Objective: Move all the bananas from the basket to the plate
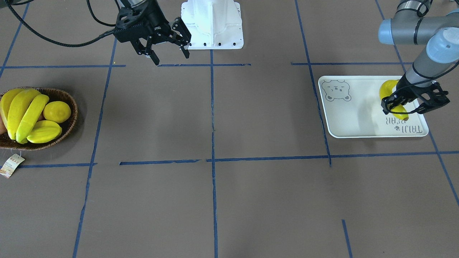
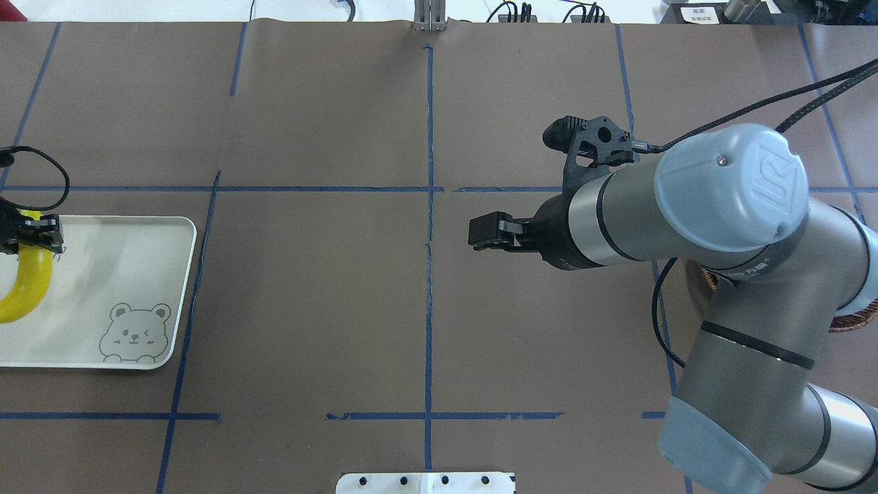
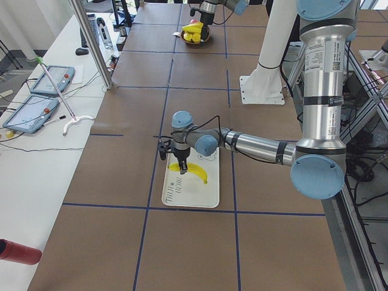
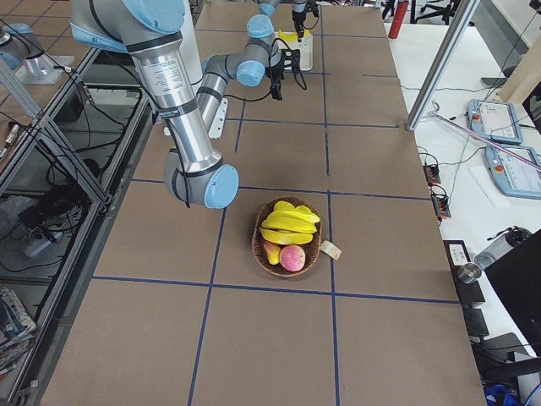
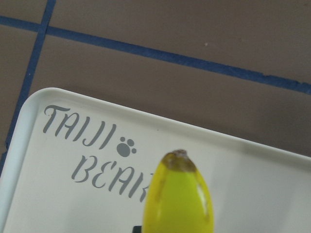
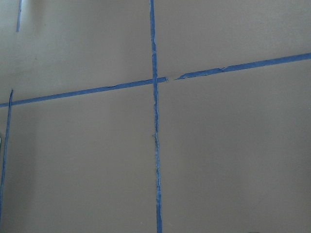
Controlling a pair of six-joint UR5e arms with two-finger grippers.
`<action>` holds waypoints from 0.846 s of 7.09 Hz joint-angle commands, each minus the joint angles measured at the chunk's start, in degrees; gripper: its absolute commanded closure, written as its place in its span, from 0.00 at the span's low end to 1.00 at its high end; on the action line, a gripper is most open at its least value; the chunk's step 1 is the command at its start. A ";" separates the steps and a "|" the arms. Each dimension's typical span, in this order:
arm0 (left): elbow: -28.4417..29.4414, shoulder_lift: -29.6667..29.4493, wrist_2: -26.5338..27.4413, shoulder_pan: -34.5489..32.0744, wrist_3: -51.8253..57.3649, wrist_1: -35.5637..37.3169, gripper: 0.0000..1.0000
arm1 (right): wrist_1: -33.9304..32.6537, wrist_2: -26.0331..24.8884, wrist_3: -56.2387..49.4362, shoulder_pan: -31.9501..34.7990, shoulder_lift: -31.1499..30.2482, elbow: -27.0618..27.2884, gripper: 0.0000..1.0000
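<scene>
My left gripper [image 1: 398, 107] is shut on one yellow banana [image 1: 389, 89] and holds it low over the off-white bear plate [image 1: 355, 114], near the "TAIJI BEAR" lettering. The banana's yellow end fills the bottom centre of the left wrist view [image 5: 180, 199]. The overhead view shows this gripper [image 2: 27, 237] at the plate's left end [image 2: 116, 274]. My right gripper [image 1: 172, 59] is open and empty, hanging above the table near the robot's base. The dark wicker basket [image 1: 70, 98] stands far off and holds three more bananas [image 1: 25, 111].
A ridged starfruit [image 1: 45, 132] and a lemon [image 1: 57, 111] lie in the basket beside the bananas, with a pink-red fruit [image 4: 292, 257]. The basket's paper tag [image 1: 12, 165] lies on the table. The white robot base [image 1: 213, 25] stands on the table.
</scene>
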 commanded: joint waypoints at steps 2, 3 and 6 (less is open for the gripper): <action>3.52 0.20 3.90 -0.09 2.72 -0.33 0.99 | -0.02 -0.28 0.00 -0.09 0.12 -0.04 0.00; 4.05 0.29 4.18 -0.18 4.22 -0.33 0.98 | -0.02 -0.28 0.00 -0.09 0.21 0.05 0.00; 4.24 0.21 4.01 -0.18 4.15 -0.41 0.01 | -0.02 -0.28 0.00 0.09 0.21 0.14 0.00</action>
